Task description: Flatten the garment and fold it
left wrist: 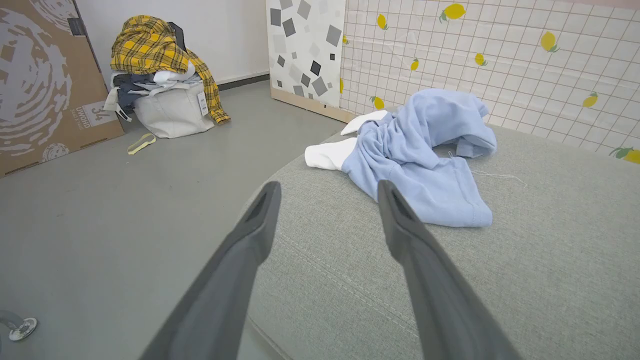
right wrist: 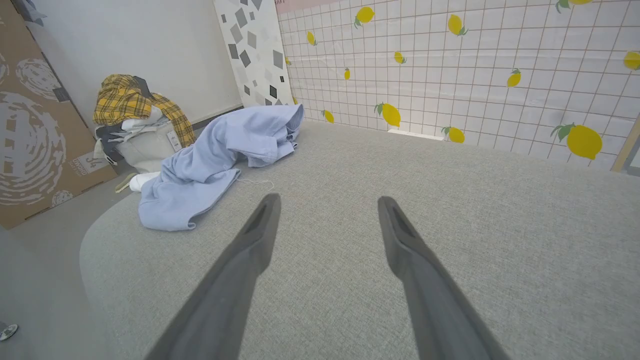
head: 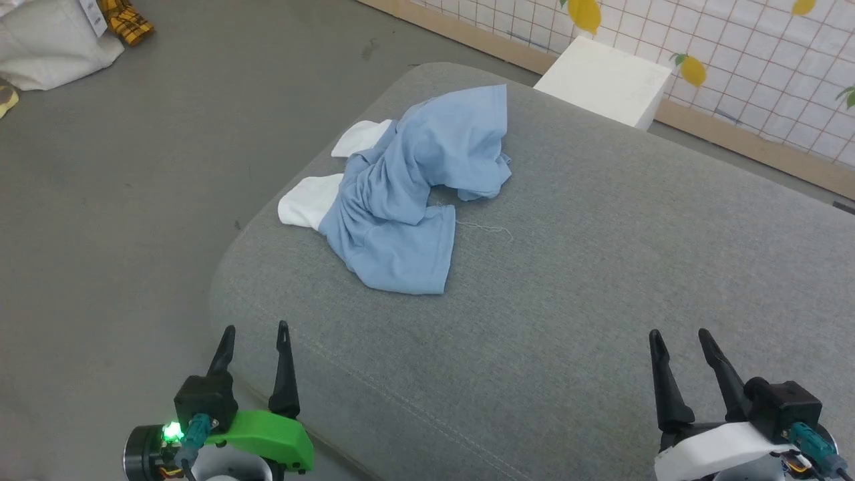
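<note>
The garment (head: 407,200) lies crumpled on the grey cushion (head: 601,280), up toward its far left corner, white sleeve panels at the cushion's left edge. The left gripper (head: 256,326) hovers at the cushion's near left corner, jaws wide and empty; the right gripper (head: 679,332) hangs over its near side, equally wide, holding nothing

One garment (head: 414,200) lies on one grey cushion (head: 568,300), showing two white sleeve panels (head: 308,200) toward the cushion's left edge. One loose thread (head: 491,228) lies on the cushion too. Two tools stand at the cushion's near edge, the left tool (head: 256,327) and the right tool (head: 679,333), each with two dark fingers. Beyond the cushion's far edge stands one white block (head: 604,80). On the floor left of the cushion are one cardboard box (left wrist: 35,85) and one pale bag (left wrist: 172,112), topped by one yellow plaid cloth (left wrist: 145,47).
</note>
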You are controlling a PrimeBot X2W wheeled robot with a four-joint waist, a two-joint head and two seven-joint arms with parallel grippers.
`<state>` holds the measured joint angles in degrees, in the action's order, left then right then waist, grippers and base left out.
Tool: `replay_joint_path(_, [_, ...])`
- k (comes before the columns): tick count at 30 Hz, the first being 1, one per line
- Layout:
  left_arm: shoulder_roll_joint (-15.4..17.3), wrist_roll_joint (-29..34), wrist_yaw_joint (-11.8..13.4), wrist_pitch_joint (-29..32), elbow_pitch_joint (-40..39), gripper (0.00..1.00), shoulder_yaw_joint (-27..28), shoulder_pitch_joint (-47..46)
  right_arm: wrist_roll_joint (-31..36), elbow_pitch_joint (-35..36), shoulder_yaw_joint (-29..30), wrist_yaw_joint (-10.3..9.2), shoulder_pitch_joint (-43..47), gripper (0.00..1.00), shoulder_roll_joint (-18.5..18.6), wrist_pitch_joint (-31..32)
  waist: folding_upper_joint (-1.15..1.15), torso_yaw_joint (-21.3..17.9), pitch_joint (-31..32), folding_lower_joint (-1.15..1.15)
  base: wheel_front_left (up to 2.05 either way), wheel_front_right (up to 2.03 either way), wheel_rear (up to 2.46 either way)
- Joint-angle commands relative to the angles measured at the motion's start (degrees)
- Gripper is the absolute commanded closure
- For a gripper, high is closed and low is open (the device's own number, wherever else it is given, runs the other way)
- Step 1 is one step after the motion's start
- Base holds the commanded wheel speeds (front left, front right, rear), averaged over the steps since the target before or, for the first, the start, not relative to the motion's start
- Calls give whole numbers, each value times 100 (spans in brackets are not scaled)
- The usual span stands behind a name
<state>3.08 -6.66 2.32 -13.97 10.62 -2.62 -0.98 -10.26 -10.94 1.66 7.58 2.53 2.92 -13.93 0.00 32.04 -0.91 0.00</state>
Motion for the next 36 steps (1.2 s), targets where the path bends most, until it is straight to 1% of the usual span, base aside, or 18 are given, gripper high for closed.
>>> replay_joint_path(1, [-13, -64, -8, -64, 32, 0, -19, -86, -53, -35, 7, -8, 73, 0, -4, -69, 0, 32, -3, 0, 0, 0, 0])
replay_joint_path(4, [1, -46, -58, -101, 109, 0, -78, -144, -73, -61, 3, -9, 77, 0, -4, -105, 0, 81, -21, 0, 0, 0, 0])
replay_joint_path(9, [88, -17, -206, -103, 304, 0, -172, -515, -33, -60, -14, -9, 33, 0, -4, -107, 0, -9, -84, 0, 0, 0, 0])
replay_joint_path(13, [179, -45, -380, -13, 595, 0, -242, -1161, 74, -1, -7, -9, -57, 0, -4, -68, 0, -177, -226, 0, 0, 0, 0])
replay_joint_path(16, [172, -221, -505, 111, 896, 0, -213, -1744, 187, 117, 63, -9, -150, 0, -4, 16, 0, -314, -398, 0, 0, 0, 0])
replay_joint_path(21, [178, -677, -699, 601, 1768, 0, -63, -2856, 434, 416, 135, -9, -310, 0, -4, 240, 0, -588, -817, 0, 0, 0, 0])
replay_joint_path(25, [233, -1116, -792, 1294, 2674, 0, 120, -3867, 622, 746, 176, -9, -405, 0, -4, 467, 0, -901, -1267, 0, 0, 0, 0])
replay_joint_path(28, [320, -1364, -775, 1786, 3225, 0, 294, -4448, 755, 978, 201, -9, -476, 0, -4, 610, 0, -1163, -1599, 0, 0, 0, 0])
replay_joint_path(31, [448, -1519, -623, 2283, 3741, 0, 440, -4938, 876, 1243, 293, -9, -487, 0, -4, 746, 0, -1405, -1933, 0, 0, 0, 0])
replay_joint_path(36, [564, -1642, -335, 2912, 4331, 0, 546, -5474, 1052, 1666, 463, -9, -478, 0, -4, 922, 0, -1671, -2399, 0, 0, 0, 0])
